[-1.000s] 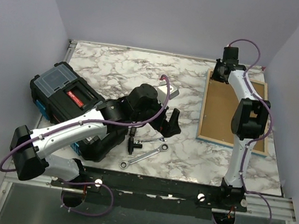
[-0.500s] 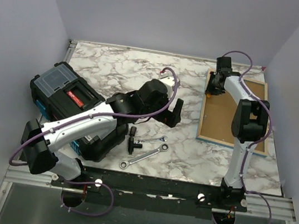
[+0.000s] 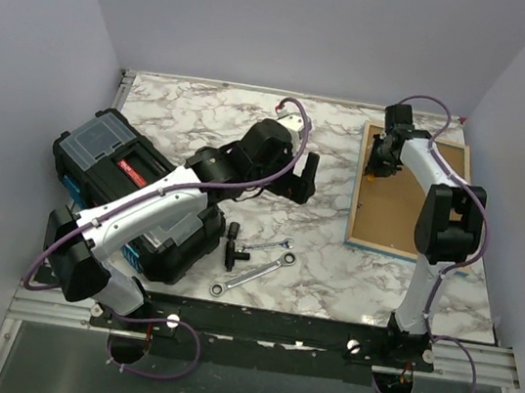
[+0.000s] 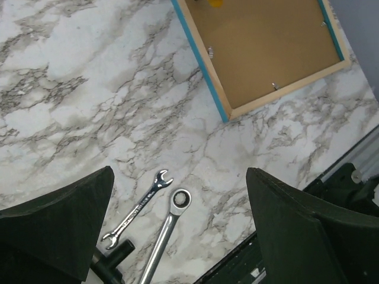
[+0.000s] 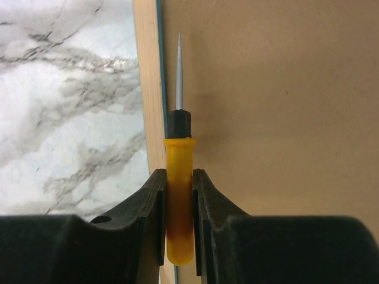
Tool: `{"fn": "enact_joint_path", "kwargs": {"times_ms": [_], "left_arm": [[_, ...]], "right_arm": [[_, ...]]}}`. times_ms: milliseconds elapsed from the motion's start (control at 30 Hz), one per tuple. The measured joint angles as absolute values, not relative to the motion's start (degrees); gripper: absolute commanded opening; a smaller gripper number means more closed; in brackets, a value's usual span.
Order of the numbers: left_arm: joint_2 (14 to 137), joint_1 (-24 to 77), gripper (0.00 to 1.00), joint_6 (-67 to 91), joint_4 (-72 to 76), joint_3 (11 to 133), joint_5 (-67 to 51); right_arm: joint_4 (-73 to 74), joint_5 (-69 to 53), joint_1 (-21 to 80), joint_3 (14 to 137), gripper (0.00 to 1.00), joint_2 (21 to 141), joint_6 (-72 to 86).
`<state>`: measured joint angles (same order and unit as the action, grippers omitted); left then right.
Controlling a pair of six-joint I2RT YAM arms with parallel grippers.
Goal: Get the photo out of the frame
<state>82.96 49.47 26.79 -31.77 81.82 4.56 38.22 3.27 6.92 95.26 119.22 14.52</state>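
The frame (image 3: 410,204) lies face down at the table's right, brown back up, turquoise edge showing. It also shows in the left wrist view (image 4: 266,53) and the right wrist view (image 5: 266,106). The photo is hidden under the brown back. My right gripper (image 3: 383,160) is over the frame's far left part and is shut (image 5: 179,177) on a yellow-handled screwdriver (image 5: 179,201). Its thin metal tip (image 5: 179,65) points along the seam at the frame's left edge. My left gripper (image 3: 303,178) hangs open and empty (image 4: 179,177) above the marble, left of the frame.
A black toolbox (image 3: 123,171) stands at the left under the left arm. A small open-ended wrench (image 4: 139,207), a ratchet wrench (image 4: 169,228) and a black T-handle tool (image 3: 233,242) lie on the marble near the front. A metal rail (image 3: 272,331) runs along the near edge.
My left gripper has swung away from me. My right gripper has come from the frame's far left corner to a spot over its left edge.
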Motion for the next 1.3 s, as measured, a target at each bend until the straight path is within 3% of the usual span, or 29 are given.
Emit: {"fn": "enact_joint_path", "kwargs": {"times_ms": [267,533,667,967,1300], "left_arm": [[81.06,42.89,0.89,29.8,-24.56,75.44,-14.44],[79.46,32.6,0.85,44.97,-19.09,71.5,-27.49],[76.58,31.31,0.82,53.47,-16.51,67.09,-28.51],[67.7,27.7,0.76,67.46,-15.64,60.73,-25.17],[70.76,26.3,0.54,80.14,-8.84,55.42,-27.27]], "right_arm": [[35.79,-11.03,8.67,84.42,0.01,103.57,16.12],[21.32,-21.5,29.04,65.45,0.01,87.92,19.09],[15.81,-21.93,35.29,61.23,0.01,82.35,20.99],[8.21,-20.91,37.26,60.01,0.01,76.75,22.04],[0.93,-20.91,40.32,55.64,0.01,72.36,23.16]]}}
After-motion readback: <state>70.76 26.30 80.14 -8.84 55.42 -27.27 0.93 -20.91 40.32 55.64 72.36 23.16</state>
